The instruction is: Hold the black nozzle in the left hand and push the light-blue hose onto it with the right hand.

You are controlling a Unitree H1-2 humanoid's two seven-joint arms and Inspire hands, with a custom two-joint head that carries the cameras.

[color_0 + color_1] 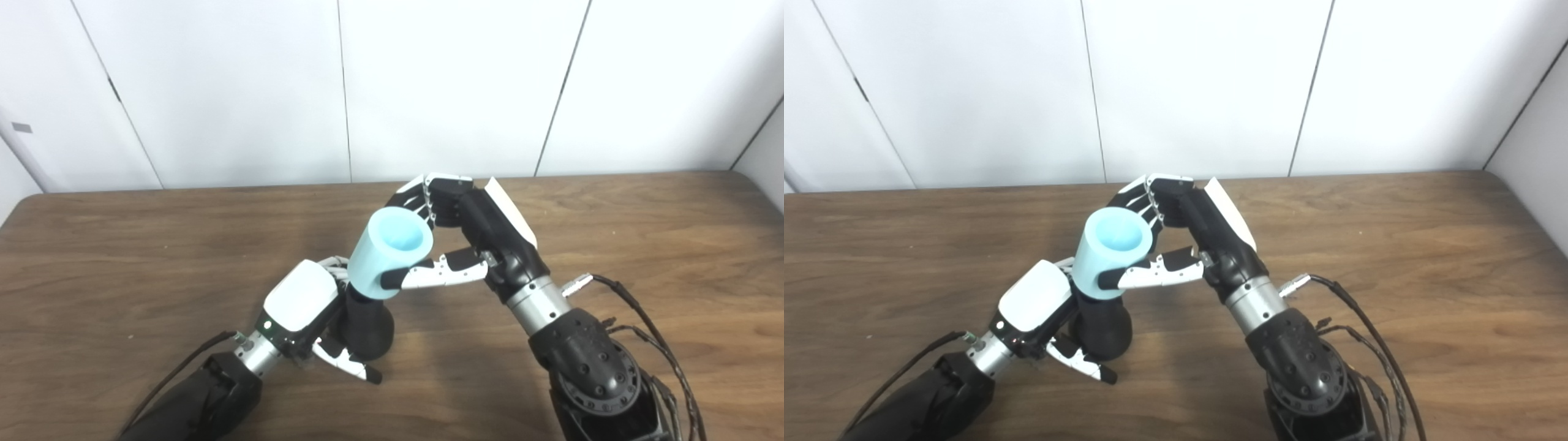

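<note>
The black nozzle [367,327] stands upright near the table's front middle, with my left hand [303,303] shut around its body from the left. A light-blue hose [389,251], a short thick tube with its open end facing up, sits over the nozzle's top, tilted slightly right. My right hand [456,236] is shut on the hose, thumb across its front and fingers behind it. The joint between hose and nozzle is partly hidden by the thumb.
A brown wooden table [643,245] spreads around both arms, ending at a white panelled wall [429,86] at the back. Loose black cables [649,334] hang beside my right forearm.
</note>
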